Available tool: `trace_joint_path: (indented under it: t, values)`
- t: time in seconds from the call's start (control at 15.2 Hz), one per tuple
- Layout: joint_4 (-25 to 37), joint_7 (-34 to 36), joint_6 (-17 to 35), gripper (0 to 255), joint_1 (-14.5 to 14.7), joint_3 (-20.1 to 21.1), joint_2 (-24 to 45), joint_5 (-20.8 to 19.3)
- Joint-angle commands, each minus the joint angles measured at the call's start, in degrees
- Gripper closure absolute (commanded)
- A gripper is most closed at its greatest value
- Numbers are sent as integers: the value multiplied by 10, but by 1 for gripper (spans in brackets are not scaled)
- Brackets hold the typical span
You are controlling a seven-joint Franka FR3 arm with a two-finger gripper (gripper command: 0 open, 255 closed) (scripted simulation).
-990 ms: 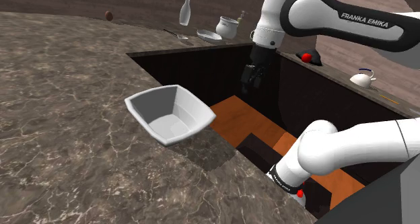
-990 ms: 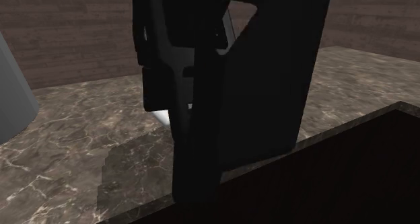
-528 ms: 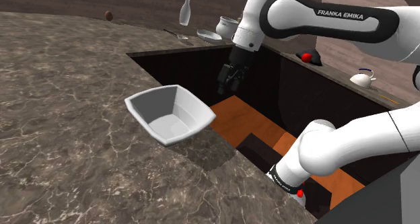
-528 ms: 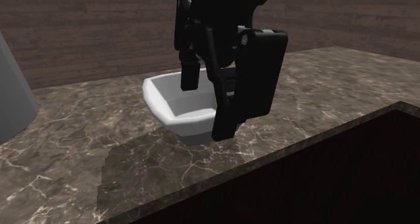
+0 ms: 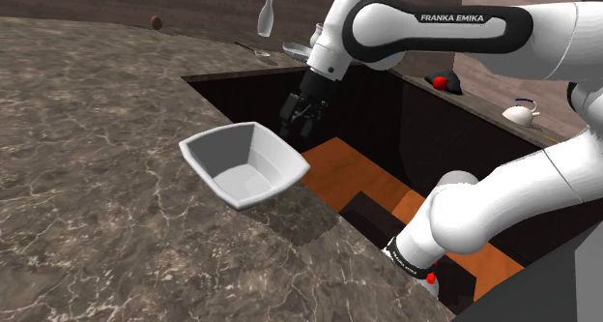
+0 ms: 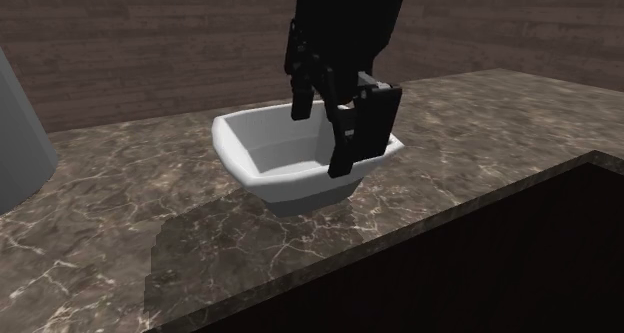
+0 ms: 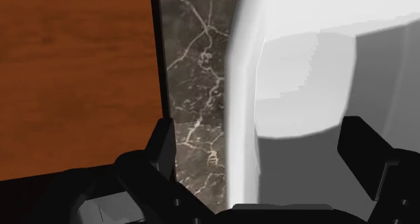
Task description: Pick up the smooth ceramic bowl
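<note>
White letters on the arm's (image 5: 462, 18) dark upper link read "FRANKA EMIKA". The arm rises from the shoulder view's lower right, arches over to the left and bends its wrist down, so the gripper (image 5: 298, 117) hangs at the far rim of the bowl (image 5: 246, 162).

The one bowl, white and squarish, sits on the marbled counter (image 5: 97, 194) close to the edge of a sunken recess (image 5: 348, 170) with an orange-brown floor. In the wrist view the fingers (image 7: 360, 145) stand wide apart, with the bowl's wall between them and neither plainly touching it.

On the far counter stand one white bottle (image 5: 267, 15), one plate (image 5: 300, 50), one small red thing (image 5: 441, 81) and one teapot (image 5: 522, 112).
</note>
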Motion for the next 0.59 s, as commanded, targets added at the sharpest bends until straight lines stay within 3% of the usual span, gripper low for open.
trace_joint_path:
  t: [0.0,0.4,0.46,0.53]
  values:
    - [-9,-4,17,0,1,1,7,4]
    - [-36,-14,53,0,3,4,16,10]
    - [-36,-14,53,255,3,4,16,10]
    - [-36,-14,53,255,3,4,17,10]
